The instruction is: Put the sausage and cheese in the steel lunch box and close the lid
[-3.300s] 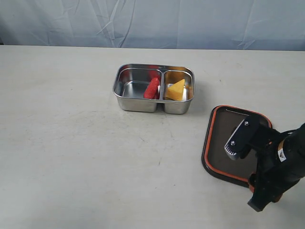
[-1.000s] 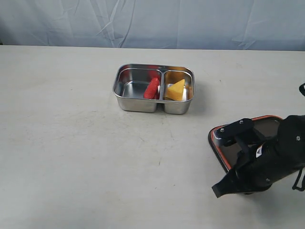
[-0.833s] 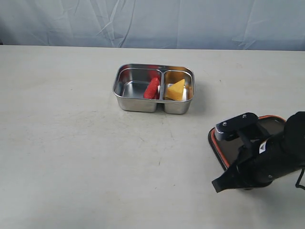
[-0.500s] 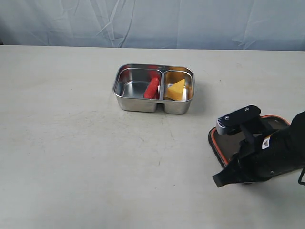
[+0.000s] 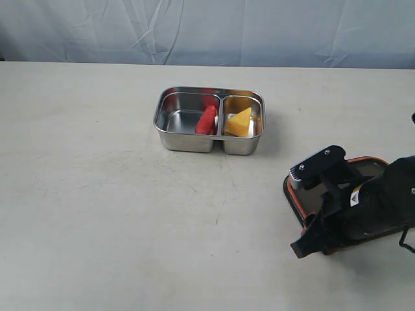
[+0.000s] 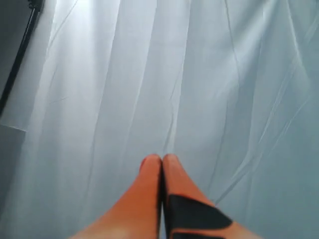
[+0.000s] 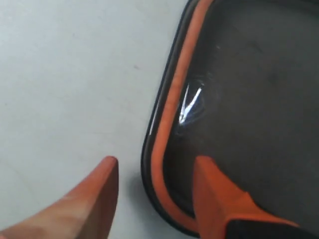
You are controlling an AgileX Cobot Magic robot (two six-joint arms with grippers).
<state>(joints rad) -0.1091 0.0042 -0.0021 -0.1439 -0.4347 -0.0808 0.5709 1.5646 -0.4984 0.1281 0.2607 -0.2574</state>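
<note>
1. Pale blue wrinkled cloth (image 5: 194, 29) hangs behind a wide off-white table (image 5: 97, 194) that carries faint scuffs.
2. Farthest left, the left gripper (image 6: 161, 159) does not appear in the exterior view. Its own camera shows its 2 orange fingers pressed together with nothing between them, pointing at the cloth backdrop.
3. Toward the middle of the table stands the steel lunch box (image 5: 188, 144), open, with 2 compartments split by a divider.
4. The sausage (image 5: 207, 120) is in the left compartment, red and glossy, resting against the divider. The rest of that compartment's floor is bare.
5. The cheese (image 5: 238, 122) is in the right compartment, a yellow-orange wedge close to the divider.
6. Right of the box, nearer the front edge and well apart from it, the lid (image 5: 296, 199) lies flat on the table with its orange seal facing up and its dark panel inside that ring.
7. The right arm (image 5: 363, 207) stretches low across the lid and hides much of it.
8. The right gripper (image 7: 156, 160) has its claw spread apart at a rounded corner of the lid. 1 finger (image 7: 94, 204) is over bare table outside the rim, and the other finger (image 7: 214, 194) is over the dark panel, so the orange seal runs between them.
9. Whether either fingertip touches the lid or table cannot be told.
</note>
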